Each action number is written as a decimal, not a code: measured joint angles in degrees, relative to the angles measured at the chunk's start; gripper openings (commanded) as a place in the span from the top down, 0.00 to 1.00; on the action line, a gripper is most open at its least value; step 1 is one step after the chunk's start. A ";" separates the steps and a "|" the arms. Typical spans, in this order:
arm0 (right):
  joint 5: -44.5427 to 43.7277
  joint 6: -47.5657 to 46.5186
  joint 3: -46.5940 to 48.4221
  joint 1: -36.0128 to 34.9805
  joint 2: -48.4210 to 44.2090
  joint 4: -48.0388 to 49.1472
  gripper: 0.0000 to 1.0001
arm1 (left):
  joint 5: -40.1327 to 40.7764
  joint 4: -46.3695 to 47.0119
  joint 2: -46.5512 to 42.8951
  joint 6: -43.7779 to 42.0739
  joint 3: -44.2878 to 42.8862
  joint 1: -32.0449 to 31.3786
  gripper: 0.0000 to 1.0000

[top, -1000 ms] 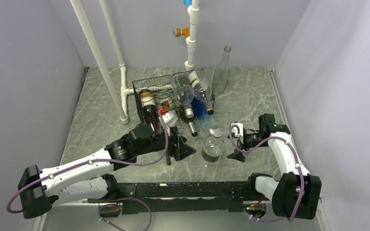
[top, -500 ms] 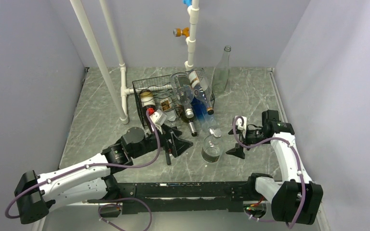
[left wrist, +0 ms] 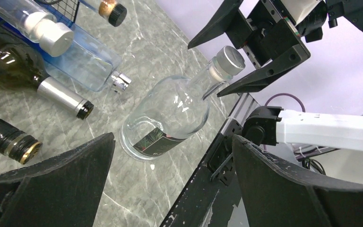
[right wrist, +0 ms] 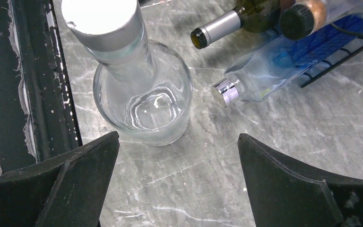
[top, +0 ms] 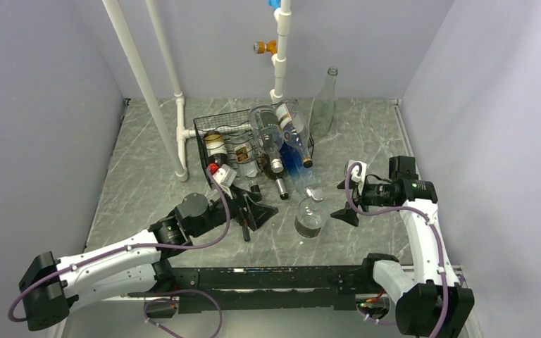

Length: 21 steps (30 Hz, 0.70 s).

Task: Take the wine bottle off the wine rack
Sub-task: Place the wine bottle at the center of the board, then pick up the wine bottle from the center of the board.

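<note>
The black wire wine rack (top: 208, 130) stands mid-table and holds several bottles lying with necks toward me. Among them are a green wine bottle (top: 280, 184) (left wrist: 28, 75) (right wrist: 227, 23) with a silver foil neck, and a dark one with a gold band (left wrist: 9, 139). A clear round bottle (top: 309, 217) (left wrist: 170, 113) (right wrist: 142, 94) with a silver cap stands upright on the table in front of the rack. My left gripper (top: 259, 215) (left wrist: 172, 139) is open just left of it, holding nothing. My right gripper (top: 343, 199) (right wrist: 178, 136) is open just right of it, also holding nothing.
A blue-tinted clear bottle (top: 297, 151) (right wrist: 283, 66) juts from the rack's right side. A tall clear bottle (top: 324, 102) stands at the back. White pipes (top: 179, 134) rise left of the rack. The black rail (top: 268, 278) runs along the near edge, close to the round bottle.
The left jaws have spread wider, and that wrist has drawn back to the left. The right gripper has shifted slightly up. The round bottle has stayed upright in place.
</note>
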<state>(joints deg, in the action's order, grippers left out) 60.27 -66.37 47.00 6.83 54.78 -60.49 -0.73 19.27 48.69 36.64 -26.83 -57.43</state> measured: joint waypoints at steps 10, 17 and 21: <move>0.37 0.20 1.90 0.00 -0.24 -0.96 0.00 | 1.68 -0.48 -2.49 -0.46 0.46 0.31 0.00; 1.70 2.10 2.12 0.00 -1.25 -1.20 0.00 | 0.96 -2.12 -2.69 -0.61 0.46 0.35 0.01; 3.54 1.22 4.22 -0.02 -0.87 -2.36 0.00 | 0.96 -4.31 -3.30 -0.70 0.04 0.35 0.00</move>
<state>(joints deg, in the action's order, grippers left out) 63.81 -65.14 51.22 6.81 53.91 -62.85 0.23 14.96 45.39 35.94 -26.79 -57.08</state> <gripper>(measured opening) 0.993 0.994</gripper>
